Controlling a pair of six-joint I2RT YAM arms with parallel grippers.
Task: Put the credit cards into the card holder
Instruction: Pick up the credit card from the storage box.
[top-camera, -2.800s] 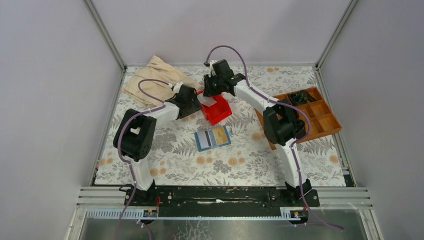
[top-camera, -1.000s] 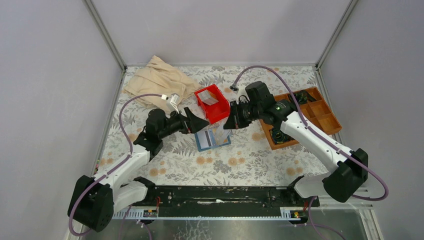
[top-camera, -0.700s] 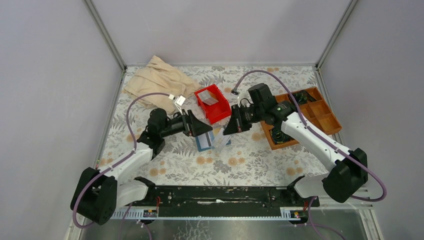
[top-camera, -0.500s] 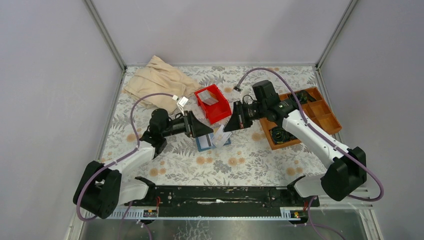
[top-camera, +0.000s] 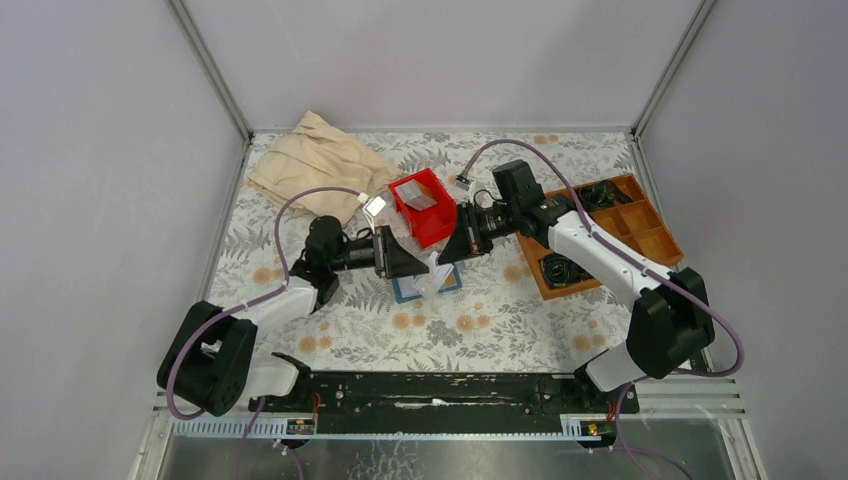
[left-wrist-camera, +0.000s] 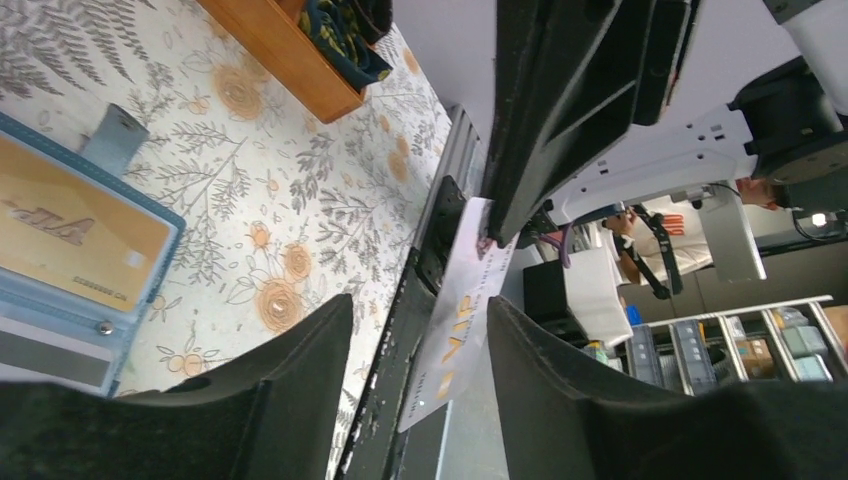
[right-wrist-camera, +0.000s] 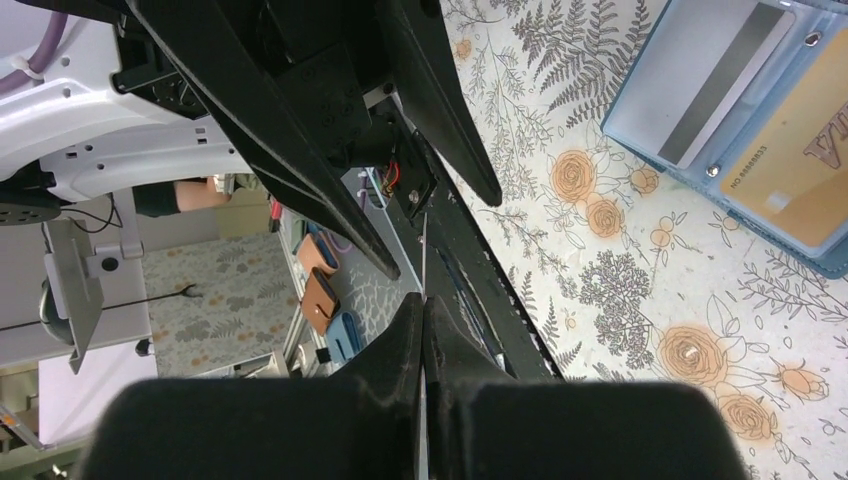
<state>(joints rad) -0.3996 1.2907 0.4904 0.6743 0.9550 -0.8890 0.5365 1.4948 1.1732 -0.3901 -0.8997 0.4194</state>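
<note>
Two grippers meet nose to nose over the middle of the table (top-camera: 480, 325), just above the open wallet (top-camera: 425, 290). The right gripper (top-camera: 450, 252) is clamped tight on the white card (top-camera: 437, 270), pinching it by one short edge. The card sticks out from those tips, clear of the table. The left gripper (top-camera: 408, 262) faces it from the other side with jaws parted, one finger on each face of the card.

The left wrist view gives the best look. The card, with orange lettering on it, runs down the gap between the two dark fingers (left-wrist-camera: 290, 390), and its free end sits deep between them. It sits closer to the right-hand finger in that view, and I cannot tell whether it touches that pad. So the left has no grip on anything that I can see.

The wallet lies flat and open on the table beneath both sets of tips, apart from them. A gold card (left-wrist-camera: 70, 235) sits in one of its slots, and the right wrist view shows a grey-striped card (right-wrist-camera: 715, 85) in the slot beside it. That view also shows the right gripper's own fingers pressed together.

A red bin (top-camera: 425, 205) sits just behind the grippers, a wooden tray (top-camera: 612, 235) lies off to the right, and a beige cloth (top-camera: 315, 160) is in the far left corner.
</note>
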